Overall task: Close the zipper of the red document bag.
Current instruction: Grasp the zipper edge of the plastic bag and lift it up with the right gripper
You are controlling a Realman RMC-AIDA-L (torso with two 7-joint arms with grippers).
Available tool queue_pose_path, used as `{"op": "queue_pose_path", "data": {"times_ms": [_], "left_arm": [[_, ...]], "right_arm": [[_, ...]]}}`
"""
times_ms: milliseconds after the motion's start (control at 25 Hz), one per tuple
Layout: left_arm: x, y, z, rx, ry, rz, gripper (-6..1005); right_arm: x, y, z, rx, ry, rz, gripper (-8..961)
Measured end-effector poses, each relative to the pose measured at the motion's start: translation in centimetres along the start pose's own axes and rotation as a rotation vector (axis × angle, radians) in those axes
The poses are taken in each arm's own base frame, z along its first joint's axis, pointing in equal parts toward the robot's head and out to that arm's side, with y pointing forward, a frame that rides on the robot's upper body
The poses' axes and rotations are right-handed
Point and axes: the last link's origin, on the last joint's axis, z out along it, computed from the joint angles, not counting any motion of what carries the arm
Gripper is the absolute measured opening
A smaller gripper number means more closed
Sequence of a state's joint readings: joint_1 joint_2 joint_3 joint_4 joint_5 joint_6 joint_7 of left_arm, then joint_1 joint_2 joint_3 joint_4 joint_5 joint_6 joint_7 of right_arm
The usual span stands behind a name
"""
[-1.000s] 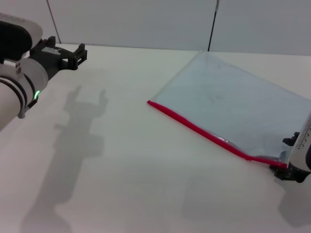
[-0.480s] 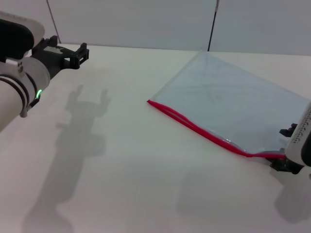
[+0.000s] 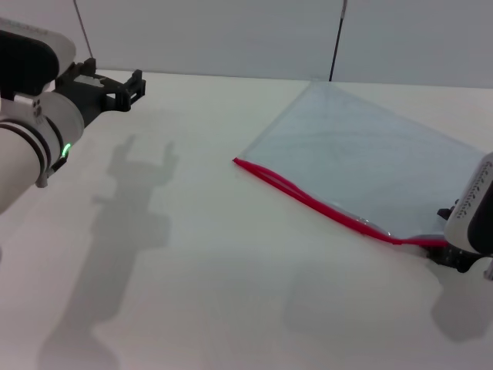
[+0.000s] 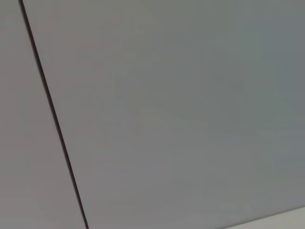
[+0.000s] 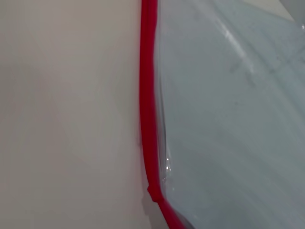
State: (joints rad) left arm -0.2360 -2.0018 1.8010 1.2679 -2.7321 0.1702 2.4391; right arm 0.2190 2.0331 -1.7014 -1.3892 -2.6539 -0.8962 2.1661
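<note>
The red document bag [image 3: 370, 162] lies flat on the right half of the white table [image 3: 208, 262]. It is a translucent pale pouch. Its zipper [image 3: 308, 199] is a red strip along the near long edge, with a small kink close to its right end. My right gripper [image 3: 454, 256] sits at that right end and is closing on the bag's corner, which is slightly lifted. The right wrist view shows the zipper [image 5: 148, 95] beside the bag [image 5: 228, 119], with no fingers and no clear slider. My left gripper [image 3: 132, 86] hangs open above the far left of the table, away from the bag.
A grey panelled wall [image 4: 167, 119] with a dark seam [image 4: 52, 119] stands behind the table. A thin dark wall seam rises behind the bag's far corner. The left arm's shadow [image 3: 131, 200] falls across the bare left part of the table.
My right gripper has shifted slightly at the bag's right corner, and the zipper's end has moved with it. The left gripper has drifted slightly right.
</note>
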Motion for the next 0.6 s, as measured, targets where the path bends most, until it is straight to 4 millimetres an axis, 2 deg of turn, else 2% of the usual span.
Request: {"op": "queue_pose_path", "data": {"times_ms": [400, 600], "left_arm": [[0.02, 0.13, 0.00, -0.003, 0.001, 0.000, 683], [0.05, 0.15, 0.00, -0.003, 0.002, 0.000, 673]], "right_arm": [[0.15, -0.90, -0.02, 0.042, -0.015, 0.050, 497], [-0.27, -0.79, 0.03, 0.040, -0.023, 0.041, 364]]}}
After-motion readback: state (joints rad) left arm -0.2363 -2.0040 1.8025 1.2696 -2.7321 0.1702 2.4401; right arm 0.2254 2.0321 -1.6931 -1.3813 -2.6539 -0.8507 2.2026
